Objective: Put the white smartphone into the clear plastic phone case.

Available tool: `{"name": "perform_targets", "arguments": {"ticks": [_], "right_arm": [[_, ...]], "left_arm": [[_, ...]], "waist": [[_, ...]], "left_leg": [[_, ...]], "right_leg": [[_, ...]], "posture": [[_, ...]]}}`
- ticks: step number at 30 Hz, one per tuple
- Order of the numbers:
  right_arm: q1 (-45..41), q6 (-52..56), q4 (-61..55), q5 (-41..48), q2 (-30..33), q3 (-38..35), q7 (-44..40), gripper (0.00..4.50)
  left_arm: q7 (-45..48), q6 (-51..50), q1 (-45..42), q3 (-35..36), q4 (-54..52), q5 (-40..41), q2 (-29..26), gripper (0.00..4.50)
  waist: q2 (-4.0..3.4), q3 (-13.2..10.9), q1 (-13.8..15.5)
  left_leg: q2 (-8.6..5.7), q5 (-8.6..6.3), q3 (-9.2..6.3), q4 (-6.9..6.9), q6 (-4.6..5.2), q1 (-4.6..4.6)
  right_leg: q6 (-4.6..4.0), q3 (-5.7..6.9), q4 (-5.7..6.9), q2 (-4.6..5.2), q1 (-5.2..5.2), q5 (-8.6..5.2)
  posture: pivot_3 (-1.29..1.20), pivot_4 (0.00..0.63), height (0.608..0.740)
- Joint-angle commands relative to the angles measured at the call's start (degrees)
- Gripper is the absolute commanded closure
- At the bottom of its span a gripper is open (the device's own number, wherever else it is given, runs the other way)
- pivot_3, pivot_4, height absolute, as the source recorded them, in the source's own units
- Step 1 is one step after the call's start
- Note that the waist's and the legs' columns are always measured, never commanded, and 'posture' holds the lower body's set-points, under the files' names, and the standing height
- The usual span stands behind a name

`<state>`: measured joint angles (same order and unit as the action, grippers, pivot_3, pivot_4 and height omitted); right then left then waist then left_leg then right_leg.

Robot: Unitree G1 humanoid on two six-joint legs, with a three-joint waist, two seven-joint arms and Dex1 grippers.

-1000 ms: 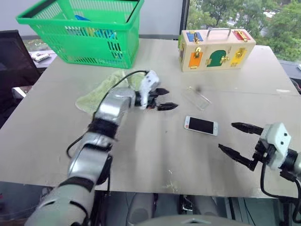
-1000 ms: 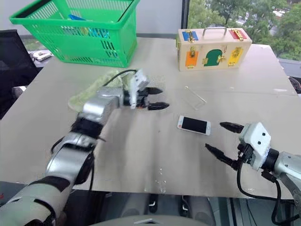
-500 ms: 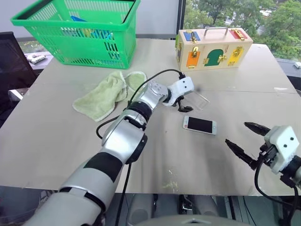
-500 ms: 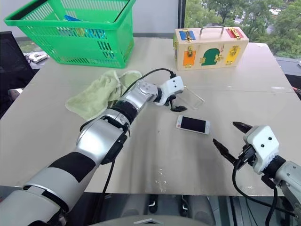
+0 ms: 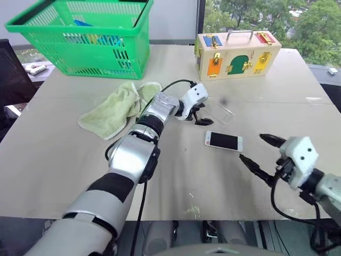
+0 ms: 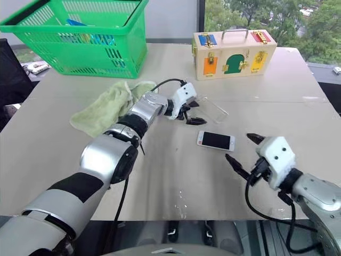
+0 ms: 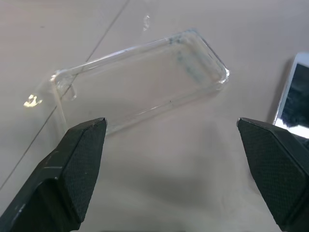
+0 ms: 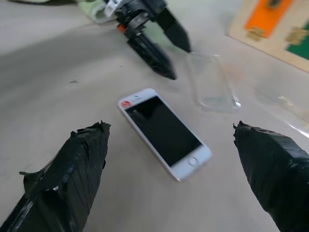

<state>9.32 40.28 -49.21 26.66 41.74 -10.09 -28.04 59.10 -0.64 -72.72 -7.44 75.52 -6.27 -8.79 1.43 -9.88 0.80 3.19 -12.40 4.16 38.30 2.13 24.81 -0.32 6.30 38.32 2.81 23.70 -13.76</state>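
Left eye view: both my arms closing in, nothing grasped yet.
My left gripper [image 5: 201, 116], fingers apart, hovers at the clear plastic phone case [image 5: 219, 111] at frame centre; my right gripper [image 5: 259, 154], fingers spread, faces the white smartphone [image 5: 224, 141] lying just below the case on the table [image 5: 64, 154]. Next, I judge: straddle the case's thin edges and pinch it.

One white smartphone [image 5: 224, 141]; one clear plastic phone case [image 5: 220, 111]; one green shopping basket [image 5: 80, 33]; one pale green cloth [image 5: 118, 106]; one wooden latch box [image 5: 238, 54]; one table [image 5: 64, 154]; two grippers, left [image 5: 201, 112] and right [image 5: 260, 151].
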Motion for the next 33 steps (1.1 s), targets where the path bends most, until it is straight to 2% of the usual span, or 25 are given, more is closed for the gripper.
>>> {"name": "perform_targets", "arguments": {"ticks": [1, 3, 6, 9, 12, 15, 17, 18, 20, 21, 24, 27, 33], "right_arm": [[-7.60, 7.29, 3.30, 2.31, -0.38, 1.94, 1.82, 0.00], [-14.38, 10.29, 8.22, 3.14, -1.42, 4.35, 1.68, 0.00], [-23.01, 11.75, 16.51, -1.31, -1.94, 9.84, 2.82, 0.00], [-34.88, 10.55, 31.26, -5.41, -6.43, 15.43, 3.34, 0.00], [-42.20, 8.57, 42.03, -8.13, -10.11, 18.60, 2.19, 0.00], [-46.33, 6.04, 49.50, -10.45, -12.20, 20.40, 0.28, 0.00], [-50.44, 3.01, 56.56, -12.61, -14.49, 22.43, -1.06, 0.00], [-51.74, 1.84, 58.96, -13.43, -15.21, 23.02, -1.73, 0.52], [-53.74, -0.37, 63.01, -15.14, -16.20, 24.46, -3.46, 1.14], [-54.59, -1.39, 65.05, -16.19, -16.56, 25.33, -4.29, 1.14], [-56.24, -3.90, 69.88, -18.58, -17.22, 26.76, -6.58, 2.05], [-56.91, -6.52, 71.93, -20.36, -17.39, 27.72, -9.34, 3.54], [-57.96, -7.13, 74.05, -22.00, -18.74, 27.87, -12.33, 3.54]], "left_arm": [[2.51, -1.33, 1.99, 2.70, -4.89, 2.99, -1.78, 0.01], [3.63, -2.98, 4.82, 3.73, -8.51, 4.49, -3.20, 0.01], [4.85, -6.42, 10.56, 4.59, -17.40, 6.66, -5.18, 0.01], [7.38, -8.47, 23.13, 6.95, -38.08, 12.66, -7.75, 0.01], [6.71, -10.72, 33.18, 8.55, -55.22, 17.40, -9.18, 0.01], [6.11, -14.68, 39.24, 9.21, -66.38, 21.39, -10.86, 0.01], [7.08, -19.89, 42.90, 10.83, -73.01, 25.86, -13.82, 0.01], [7.19, -22.13, 44.16, 11.21, -75.43, 27.61, -15.05, 0.00], [7.13, -24.89, 46.53, 12.26, -79.20, 30.39, -17.50, 0.00], [7.30, -26.03, 47.92, 12.84, -80.97, 31.58, -18.93, 0.00], [6.39, -27.81, 51.44, 14.07, -85.18, 33.59, -22.07, 0.00], [4.90, -28.62, 54.16, 15.09, -87.36, 34.73, -24.01, 0.00], [2.72, -28.46, 57.42, 15.66, -89.45, 36.06, -25.72, 0.00]], "waist": [[0.00, 0.00, 0.01], [-0.01, 0.00, -0.34], [-0.04, -0.01, -0.35], [-0.04, -0.01, -0.43], [-0.12, -0.05, -1.36], [-0.11, -0.05, -0.87], [-0.11, -0.05, -1.19], [-0.13, -0.05, -1.44], [-0.13, -0.05, -1.39], [-0.14, -0.05, -1.51], [-0.15, -0.06, -1.47], [-0.16, -0.06, -1.47], [-0.17, -0.06, -1.52]], "left_leg": [[0.00, 0.00, -0.01, 0.01, 0.00, -0.02], [0.00, 0.00, 0.00, 0.00, 0.00, -0.04], [0.01, 0.00, 0.07, 0.00, 0.00, -0.12], [0.03, 0.01, 0.12, -0.01, -0.01, -0.08], [0.01, 0.07, 0.19, 0.00, -0.12, -0.16], [-0.01, 0.18, 0.16, 0.01, -0.29, -0.11], [-0.02, 0.16, 0.16, 0.02, -0.26, -0.11], [-0.02, 0.04, 0.22, 0.01, -0.07, -0.14], [-0.01, 0.02, 0.22, 0.01, -0.04, -0.17], [-0.01, 0.02, 0.23, 0.01, -0.04, -0.17], [0.01, 0.02, 0.23, -0.01, -0.04, -0.18], [0.01, 0.02, 0.23, 0.00, -0.04, -0.17], [0.02, 0.02, 0.23, -0.01, -0.03, -0.21]], "right_leg": [[0.00, 0.00, 0.01, 0.00, -0.01, 0.00], [-0.01, -0.02, 0.06, 0.00, 0.00, 0.00], [-0.02, -0.13, 0.23, -0.01, 0.06, -0.01], [-0.10, -0.20, 0.39, 0.00, 0.16, 0.03], [-0.23, -0.60, 0.56, 0.09, 0.29, 0.12], [-0.23, -0.52, 0.56, 0.07, 0.31, 0.12], [-0.23, -0.50, 0.55, 0.07, 0.30, 0.12], [-0.22, -0.56, 0.56, 0.07, 0.30, 0.13], [-0.22, -0.58, 0.58, 0.07, 0.30, 0.13], [-0.22, -0.58, 0.57, 0.06, 0.30, 0.12], [-0.22, -0.59, 0.57, 0.05, 0.31, 0.12], [-0.23, -0.58, 0.57, 0.07, 0.31, 0.12], [-0.22, -0.59, 0.58, 0.07, 0.30, 0.12]], "posture": [[0.00, 0.150, 0.740], [0.00, 0.150, 0.740], [0.00, 0.150, 0.740], [0.00, 0.150, 0.740], [0.00, 0.150, 0.740], [0.00, 0.150, 0.740], [0.00, 0.150, 0.740], [0.00, 0.150, 0.740], [0.00, 0.150, 0.740], [0.00, 0.150, 0.740], [0.00, 0.150, 0.740], [0.00, 0.150, 0.740], [0.00, 0.150, 0.740]]}}
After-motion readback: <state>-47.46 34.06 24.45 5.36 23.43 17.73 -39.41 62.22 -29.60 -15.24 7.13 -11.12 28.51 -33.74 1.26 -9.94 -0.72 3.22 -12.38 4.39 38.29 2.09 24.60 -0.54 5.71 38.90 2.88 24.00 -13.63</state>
